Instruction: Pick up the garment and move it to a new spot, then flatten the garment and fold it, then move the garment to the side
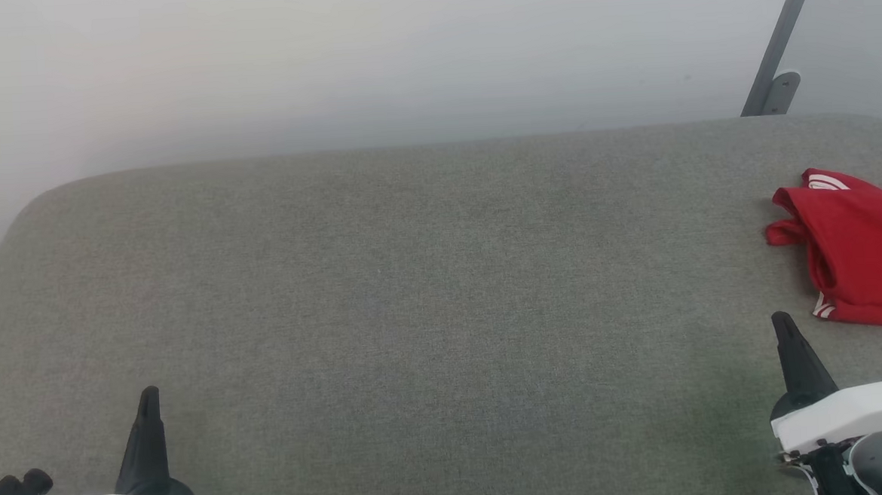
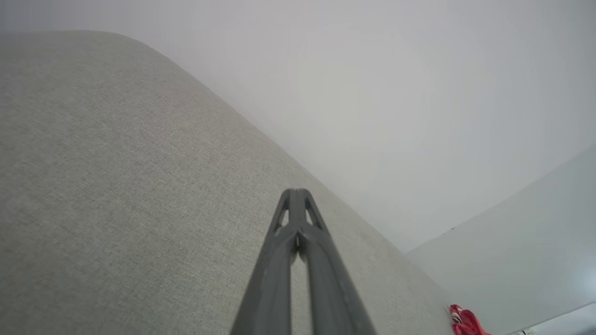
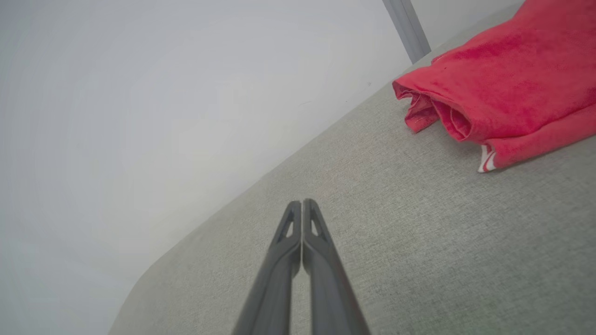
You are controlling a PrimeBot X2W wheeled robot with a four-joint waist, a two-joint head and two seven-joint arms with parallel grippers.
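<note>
The garment (image 1: pixel 860 252) is a red shirt with red-and-white striped trim, lying in a bunched heap at the right edge of the grey fabric table (image 1: pixel 413 294); part of it runs out of the head view. My right gripper (image 1: pixel 782 322) hovers just in front of its near edge, shut and holding nothing. In the right wrist view the garment (image 3: pixel 503 88) lies up and to the right of the shut gripper (image 3: pixel 302 203). My left gripper (image 1: pixel 149 395) is at the near left, shut and empty. The left wrist view shows that gripper (image 2: pixel 296 191) closed, with the garment (image 2: pixel 465 321) small and far away.
A pale wall rises behind the table's far edge. A grey metal strut (image 1: pixel 781 41) leans at the back right, just behind the garment. The table's far left corner (image 1: pixel 46 200) is rounded.
</note>
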